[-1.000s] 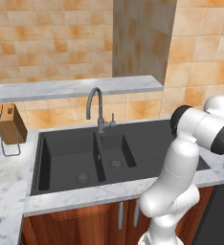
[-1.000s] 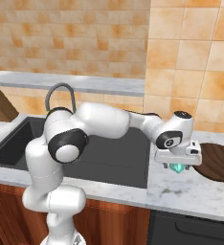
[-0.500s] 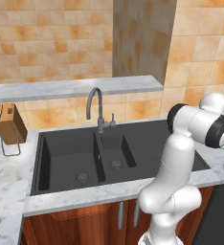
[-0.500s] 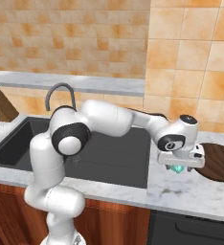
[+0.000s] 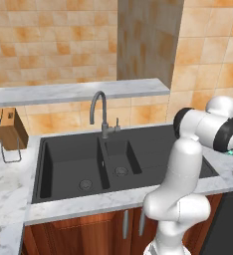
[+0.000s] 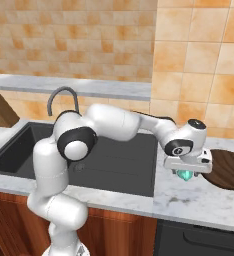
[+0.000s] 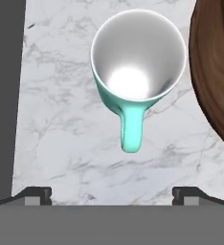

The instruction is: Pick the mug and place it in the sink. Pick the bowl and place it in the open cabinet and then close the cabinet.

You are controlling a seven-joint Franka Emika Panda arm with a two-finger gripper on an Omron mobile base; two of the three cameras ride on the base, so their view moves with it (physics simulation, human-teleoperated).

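The teal mug stands upright on the marble counter, its white inside facing the hand and its handle pointing back toward the fingers. My gripper hangs open straight above it, touching nothing. From the right base, the gripper sits low over the mug, between the sink and the bowl. The dark wood-grain bowl rests just right of the mug, and its rim is close to the cup. The dark double-basin sink lies to the left with its grey tap. The cabinet is below the sink.
A wooden knife block stands at the far left of the counter. A marble ledge runs along the tiled wall behind the tap, with a darker panel above it. The sink edge lies close to the mug's left.
The hand has shifted slightly right and sunk lower over the mug, and the elbow has swung with it. Its jaws have stayed open. Mug and bowl have not moved.
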